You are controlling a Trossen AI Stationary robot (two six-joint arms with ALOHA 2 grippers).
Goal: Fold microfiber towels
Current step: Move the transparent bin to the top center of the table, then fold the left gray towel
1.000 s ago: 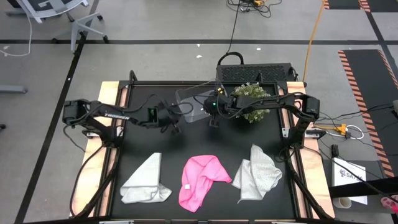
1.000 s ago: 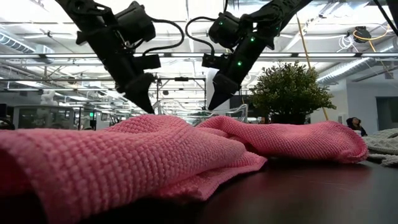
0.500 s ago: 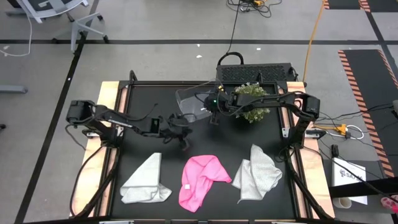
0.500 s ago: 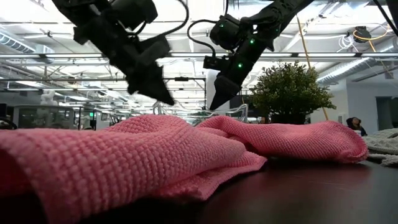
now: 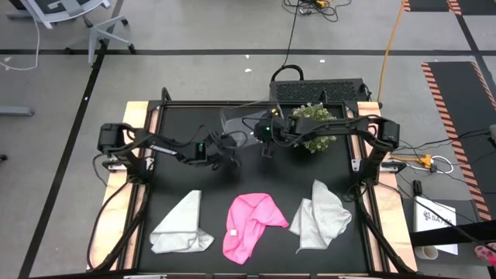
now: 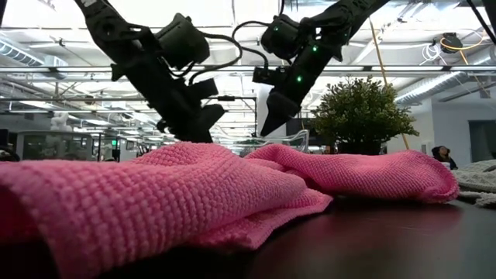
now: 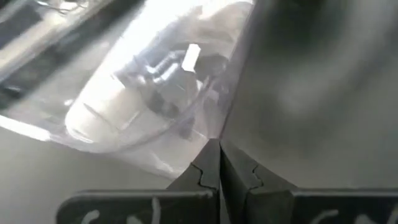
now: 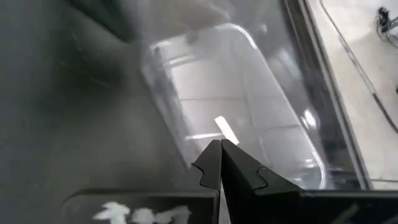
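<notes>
**Both grippers closed and empty above the bin end of the table; three towels lie crumpled along the near edge**

Seen from above, three microfiber towels sit in a row across the 6 o'clock part of the black table (image 5: 178, 124). The pale grey towel (image 5: 180, 225) lies toward 7 o'clock, the pink towel (image 5: 249, 223) at 6 o'clock, and the white towel (image 5: 321, 215) toward 5 o'clock. All three are rumpled, the pink and white ones nearly touch, and none is touched by either arm.

The left gripper (image 5: 230, 146) hangs over bare tabletop just left of centre, at about 11 o'clock from the pink towel. Its wrist view shows the fingertips (image 7: 219, 163) pressed together with nothing between them.

The right gripper (image 5: 266, 149) hovers near the centre, just beside the clear plastic bin (image 5: 235, 124) that stands toward 12 o'clock. Its fingertips (image 8: 220, 157) also meet, holding nothing, with the bin's wall directly ahead.

A potted green plant (image 5: 312, 128) stands at about 1 o'clock, beneath the right arm. In the low view the pink towel (image 6: 232, 186) fills the foreground, both grippers raised above and behind it.
</notes>
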